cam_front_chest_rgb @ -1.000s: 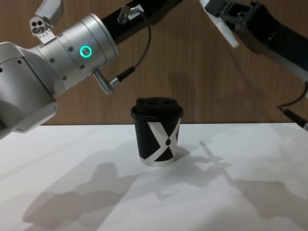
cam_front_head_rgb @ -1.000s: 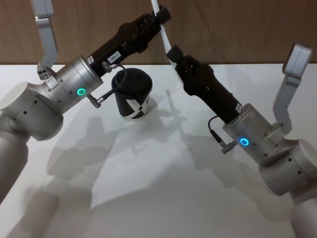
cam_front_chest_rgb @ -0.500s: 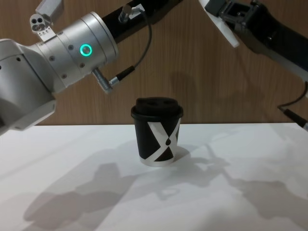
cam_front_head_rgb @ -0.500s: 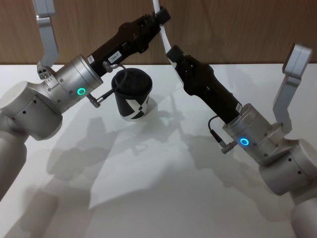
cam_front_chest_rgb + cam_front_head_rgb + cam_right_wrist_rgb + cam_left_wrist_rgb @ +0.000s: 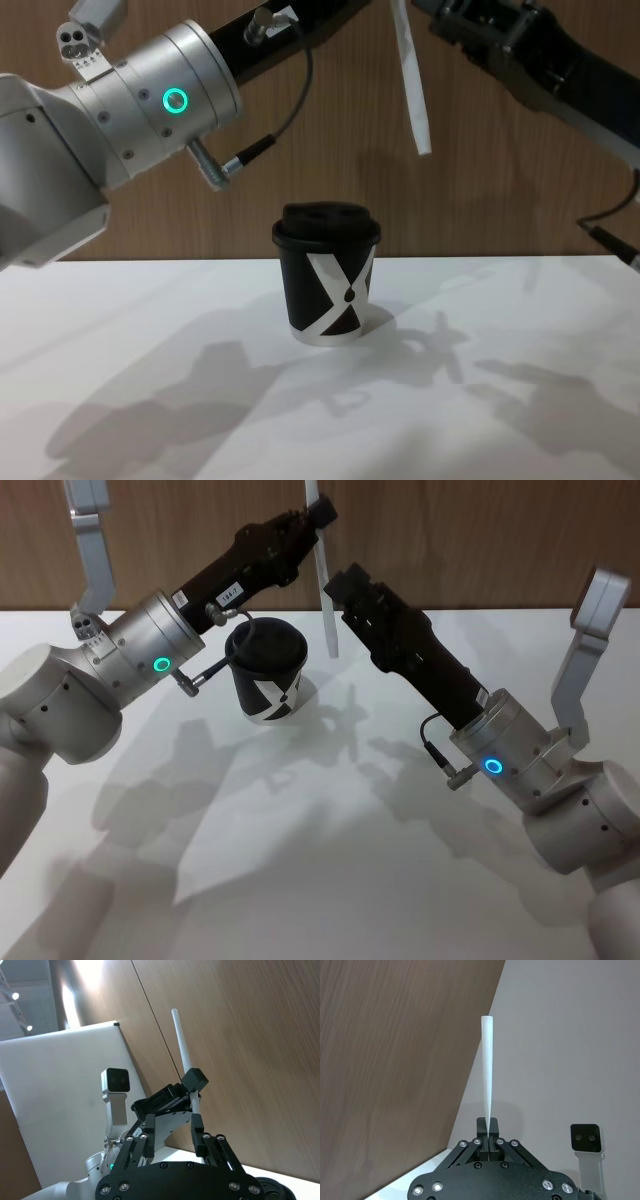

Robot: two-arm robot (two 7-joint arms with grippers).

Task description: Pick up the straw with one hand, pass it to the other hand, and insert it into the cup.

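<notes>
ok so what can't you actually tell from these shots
1. straw top end: cut off by the head view's upper edge, above the left hand clamping it.
2. lid opening: chest view sees the cup side-on; too small in the head view.
3. whether the straw touches the open right hand: a finger overlaps it in the right wrist view.

Looks like a robot test lab: a plain white table [image 5: 330, 870] fills the lower frame, a wood-panelled wall [image 5: 480, 540] runs along the top.
</notes>
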